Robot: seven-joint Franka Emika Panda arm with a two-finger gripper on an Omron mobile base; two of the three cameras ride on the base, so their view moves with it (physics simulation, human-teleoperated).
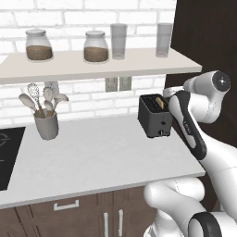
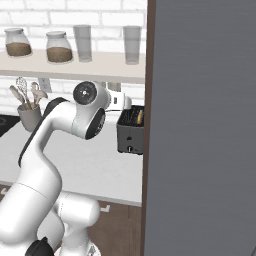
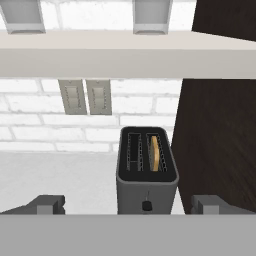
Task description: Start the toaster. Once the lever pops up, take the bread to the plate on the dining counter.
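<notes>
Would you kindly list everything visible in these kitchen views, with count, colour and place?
toaster: one, black, back right of the worktop, by the dark wood panel.
bread: one tan slice, in the toaster's right slot.
jars: two, clear with brown contents, left on the shelf.
glasses: two, clear, right on the shelf.
utensil holder: one, grey, holding whisk and spoons, left on the worktop.
wall plates: three, grey, on white brick.
hob: one, black, far left.
claw: open, facing the toaster.
</notes>
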